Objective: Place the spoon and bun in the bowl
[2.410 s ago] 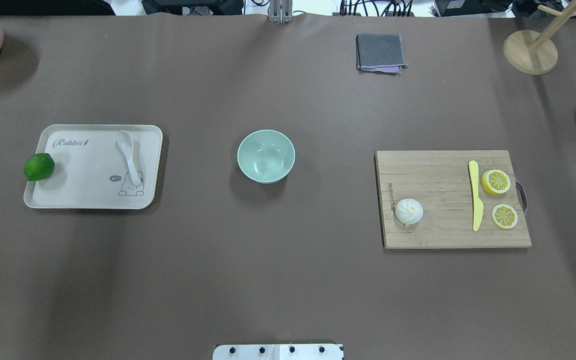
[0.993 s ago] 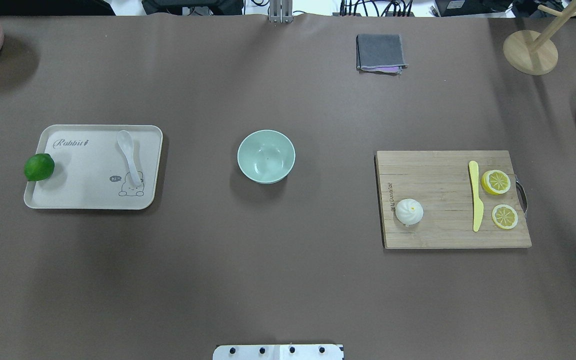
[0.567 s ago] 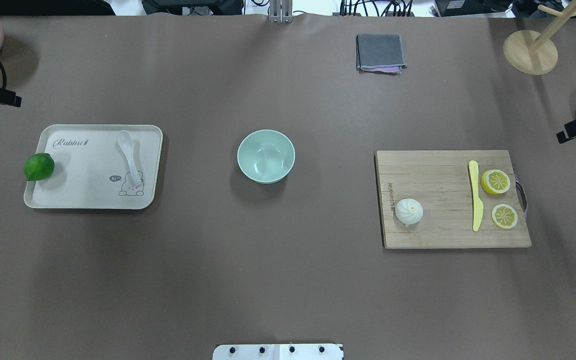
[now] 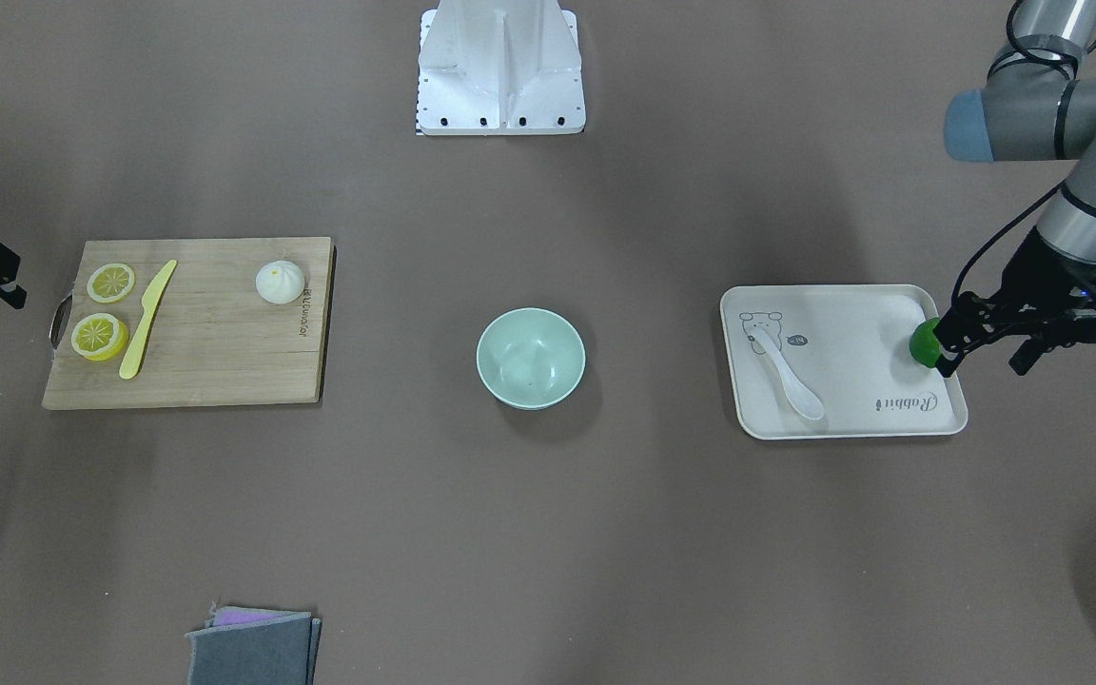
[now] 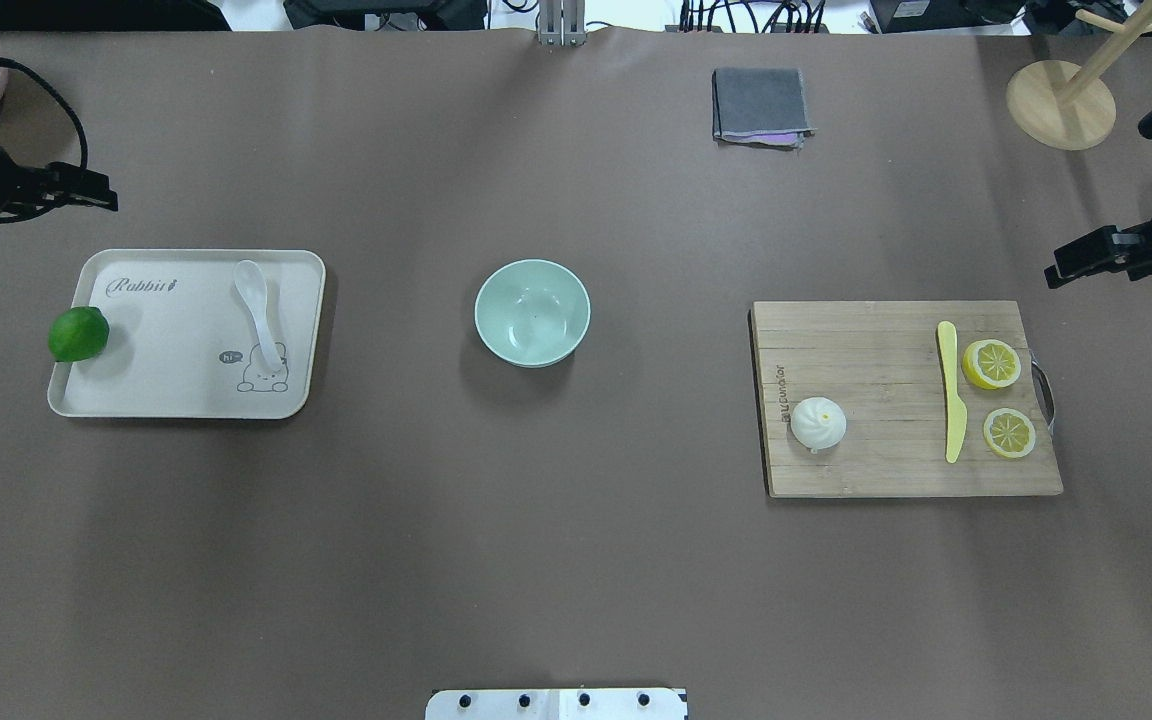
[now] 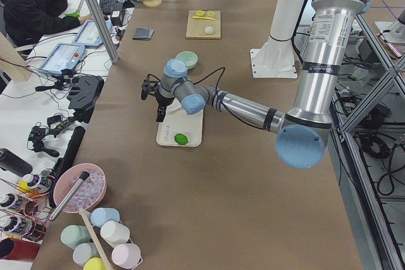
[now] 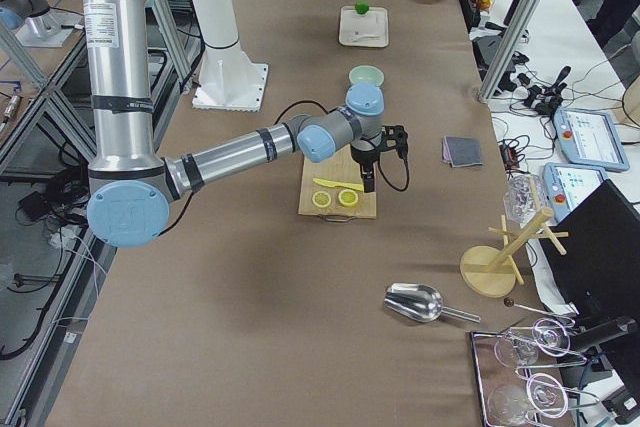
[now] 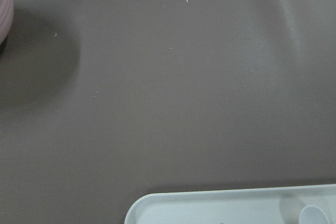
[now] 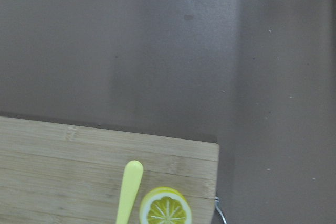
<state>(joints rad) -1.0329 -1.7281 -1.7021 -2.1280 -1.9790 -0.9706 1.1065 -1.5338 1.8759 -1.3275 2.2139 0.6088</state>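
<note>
Status of the task items: the small white glossy soup spoon [image 5: 258, 310] lies on the beige rectangular tray [image 5: 136, 400]. Its scoop points to the far edge and its handle end rests over a printed cartoon animal. The tray carries the script word "Rabbit" near its far left corner and a small speech bubble reading "hi" beside the animal. A green lime [image 5: 78, 333] sits at the tray's left rim.

The round pale mint-green bowl [image 5: 532, 312] stands on the brown bench [image 5: 576, 560], between the tray and the bamboo cutting board [image 5: 866, 350], apart from both.

The small white pleated steamed bun [image 5: 818, 423] sits on the board near its left edge, just beside a line of printed lettering too small to read. A yellow plastic knife [image 5: 951, 390] and two lemon slices [image 5: 992, 363] lie at the board's right end.

The left pincer [image 5: 104, 200] is beyond the tray's far left corner, and the right pincer [image 5: 1058, 274] is beyond the board's far right corner. Neither touches any item. Both pincers are spread open.
</note>
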